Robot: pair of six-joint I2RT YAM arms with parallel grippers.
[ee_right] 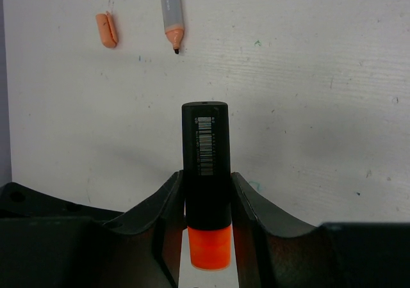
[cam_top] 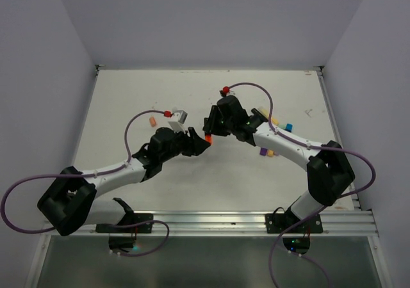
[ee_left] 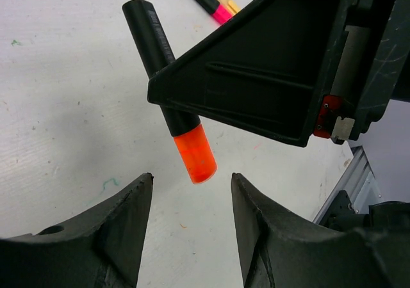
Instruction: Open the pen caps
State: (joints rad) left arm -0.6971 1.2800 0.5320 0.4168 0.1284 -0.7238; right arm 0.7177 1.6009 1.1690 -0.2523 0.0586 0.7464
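The right gripper [ee_right: 206, 176] was clenched on the black barrel of an orange highlighter [ee_right: 205, 147], held above the white table [ee_right: 307, 77] with its orange cap [ee_right: 209, 246] on the end farthest from the right wrist camera. The left gripper [ee_left: 191, 178] stood released, its fingers [ee_left: 131, 224] spread either side of that cap without touching it. A loose peach cap [ee_right: 107, 30] lay on the table near an uncapped grey pen [ee_right: 172, 6]. A purple cap [cam_top: 262, 152] lay beside the right arm.

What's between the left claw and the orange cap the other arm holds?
Nothing. The left wrist view shows only a bare gap between the open left gripper and the orange cap, white table behind.
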